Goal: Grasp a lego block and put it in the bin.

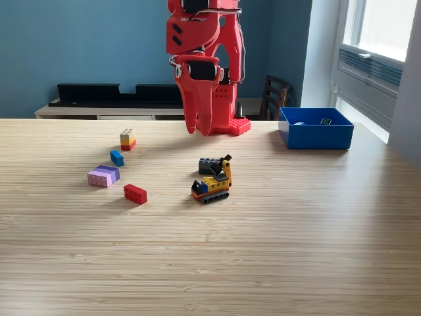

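The red arm is standing at the far side of the table (276, 250) with its end effector (200, 128) hanging tips-down just above the wood. It is carrying nothing. Its fingers are sitting well apart, spread rather than narrow, though from this angle the gap between them is hard to read with certainty.

No block is being gripped, so the task appears to be at its opening step: choosing a piece and reaching for it.

The candidates are lying nearer the camera than the end effector. Toward the exterior view's left of it are sitting a stacked yellow-and-red block (128, 139), a small blue block (117, 158), a lilac block (103, 176) and a red block (135, 193). Almost directly in front of it is standing a yellow toy digger (212, 184), with a black block (209, 165) touching its boom.

The bin (316, 135) is resting well apart to the exterior view's right of the end effector, at about the same depth, with small items already inside.

The next move calls for keeping the fingers open, extending outward and lowering over one loose block.
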You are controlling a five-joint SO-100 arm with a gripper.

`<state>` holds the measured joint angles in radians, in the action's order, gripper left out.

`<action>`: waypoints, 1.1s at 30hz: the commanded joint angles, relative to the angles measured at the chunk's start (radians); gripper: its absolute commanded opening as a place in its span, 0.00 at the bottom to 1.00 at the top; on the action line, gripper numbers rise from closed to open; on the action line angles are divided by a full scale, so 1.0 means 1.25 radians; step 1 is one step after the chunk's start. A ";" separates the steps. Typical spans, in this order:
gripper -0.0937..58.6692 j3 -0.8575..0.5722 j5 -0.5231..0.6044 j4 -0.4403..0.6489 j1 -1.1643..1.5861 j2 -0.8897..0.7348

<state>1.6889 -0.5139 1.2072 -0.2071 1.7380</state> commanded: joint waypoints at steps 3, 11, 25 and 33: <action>0.61 -0.044 0.005 -0.013 0.016 -0.066; 0.61 -0.104 0.002 -0.012 0.018 -0.202; 0.56 -0.212 0.031 -0.015 0.043 -0.323; 0.52 -0.263 0.075 -0.026 0.083 -0.391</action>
<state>1.4343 -0.4326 1.1904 -0.1181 1.2410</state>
